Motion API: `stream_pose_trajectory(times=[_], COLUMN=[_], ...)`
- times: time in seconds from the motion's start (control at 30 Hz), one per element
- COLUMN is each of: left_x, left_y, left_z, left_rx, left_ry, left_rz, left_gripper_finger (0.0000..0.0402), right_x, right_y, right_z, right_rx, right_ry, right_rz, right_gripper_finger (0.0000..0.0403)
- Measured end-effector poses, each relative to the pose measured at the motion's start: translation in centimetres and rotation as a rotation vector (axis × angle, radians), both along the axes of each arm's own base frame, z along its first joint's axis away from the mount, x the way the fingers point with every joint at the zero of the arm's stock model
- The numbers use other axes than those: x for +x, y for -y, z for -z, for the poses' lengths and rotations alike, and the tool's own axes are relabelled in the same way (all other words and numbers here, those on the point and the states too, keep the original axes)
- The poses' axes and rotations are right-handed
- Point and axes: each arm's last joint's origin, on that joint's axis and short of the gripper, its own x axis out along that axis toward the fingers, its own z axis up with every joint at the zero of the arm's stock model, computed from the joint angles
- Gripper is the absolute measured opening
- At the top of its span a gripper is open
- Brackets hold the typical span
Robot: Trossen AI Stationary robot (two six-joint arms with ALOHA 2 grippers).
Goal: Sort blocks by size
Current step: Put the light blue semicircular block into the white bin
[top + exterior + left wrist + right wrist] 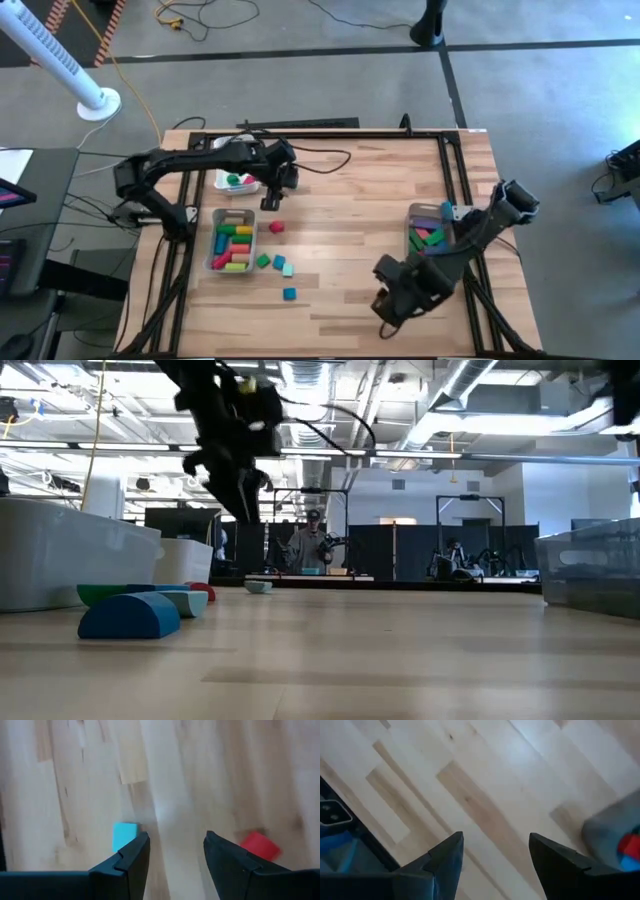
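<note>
Open room: the mid part of the wooden table (350, 215) is bare, from the left bins across to the right bin, w/ more bare wood along the far edge. A black rail frame (455, 160) runs round the table's edges.

L gripper (271, 200) hangs above the table just beside the white tray (222, 181), fingers (131, 855) partly apart, nothing between them; the left wrist view shows bare wood in the gap, a light-blue block (124, 835) to one side and a red one (259, 845) to the other. R gripper (385, 325) sits near the front edge, right of centre, jaws wide and empty over bare planks.

Blocks: small, bright, solid-colour pieces. The left clear bin (212, 262) is packed w/ bars in red, yellow, green, pink; count unclear. The right clear bin (410, 215) holds a jumble in green, purple, blue, red; count unclear too. The tray holds a green piece (234, 180) w/ a bit of red beside it.

Loose on the table, 5: red block (276, 227) near the L gripper, green block (263, 261) just beside the left bin, two teal blocks (283, 266) next to it, blue block (289, 293) closer to the front. In the low view the blue one (128, 615) shows a rounded top.

Counted: 2 clear bins, 1 tray, 2 arms.
</note>
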Motion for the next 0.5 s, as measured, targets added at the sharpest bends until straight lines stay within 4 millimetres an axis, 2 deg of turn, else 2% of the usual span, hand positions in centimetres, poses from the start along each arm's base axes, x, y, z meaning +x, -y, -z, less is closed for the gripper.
stream_pose_trajectory(times=[0.23, 0.5], left_x=[1.4, 1.5], left_y=[-0.7, -2.1], left_z=[3.1, 3.5], left_rx=[-0.009, 0.004], left_ry=[-0.091, -0.064], left_rz=[-0.046, -0.099], left_gripper_finger=[0.0178, 0.0178], right_x=[-1.6, -2.9], right_y=[-1.8, -3.1], right_z=[0.0, 0.0], right_rx=[-0.003, 0.007], right_ry=[0.038, 0.069], right_rz=[0.069, 0.117], right_gripper_finger=[0.0255, 0.0255])
